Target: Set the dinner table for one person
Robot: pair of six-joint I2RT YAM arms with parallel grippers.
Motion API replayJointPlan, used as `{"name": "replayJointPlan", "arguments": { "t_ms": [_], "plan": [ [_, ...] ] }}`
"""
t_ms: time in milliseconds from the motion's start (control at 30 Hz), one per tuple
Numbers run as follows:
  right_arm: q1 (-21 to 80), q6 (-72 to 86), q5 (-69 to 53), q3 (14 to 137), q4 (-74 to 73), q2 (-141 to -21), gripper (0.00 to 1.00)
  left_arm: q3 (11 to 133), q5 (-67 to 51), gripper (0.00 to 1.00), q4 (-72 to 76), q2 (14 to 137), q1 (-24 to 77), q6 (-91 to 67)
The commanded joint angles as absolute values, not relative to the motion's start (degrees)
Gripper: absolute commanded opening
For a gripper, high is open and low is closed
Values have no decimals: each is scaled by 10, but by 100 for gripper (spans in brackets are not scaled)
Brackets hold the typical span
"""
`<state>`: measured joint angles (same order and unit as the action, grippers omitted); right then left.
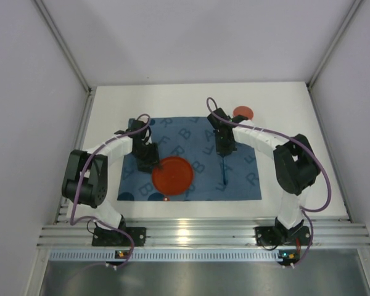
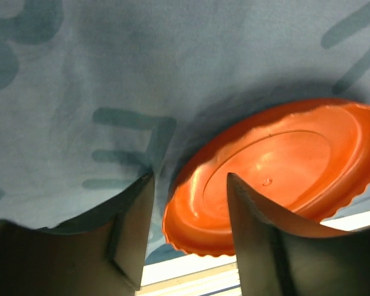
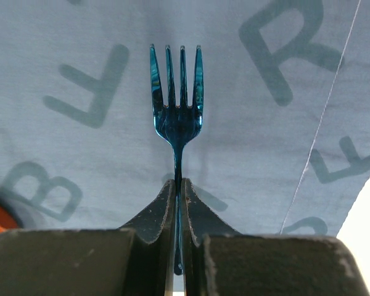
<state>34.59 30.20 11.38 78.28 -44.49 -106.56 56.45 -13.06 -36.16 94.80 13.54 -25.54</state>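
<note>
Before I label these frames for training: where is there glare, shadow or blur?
Top external: glare streaks on the aluminium rail. Left wrist: the orange plate throws a dark shadow on the blue mat; the near fingers look soft. Right wrist: the fork is sharp, with a glossy sheen.

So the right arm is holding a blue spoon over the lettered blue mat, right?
Not a spoon: the right wrist view shows a blue fork with four tines. The right gripper is shut on its handle, over the lettered blue mat.
</note>
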Motion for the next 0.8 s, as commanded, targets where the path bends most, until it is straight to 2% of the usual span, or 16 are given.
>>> {"name": "replayJointPlan", "arguments": {
  "t_ms": [0,200,433,700,767],
  "plan": [
    [349,301,105,836,-432,-1054,0,570,-149,53,-330,961,134,-257],
    [348,298,98,874,-448,-1052,0,590,-162,34,-329,968,134,-261],
    [350,293,86,920,-459,-1064,0,631,-181,24,-330,997,153,-272],
    [350,288,87,973,-475,-1078,0,683,-199,23,-328,1045,191,-286],
    [351,289,81,987,-476,-1080,0,688,-200,39,-330,1051,197,-285]
  ]
}}
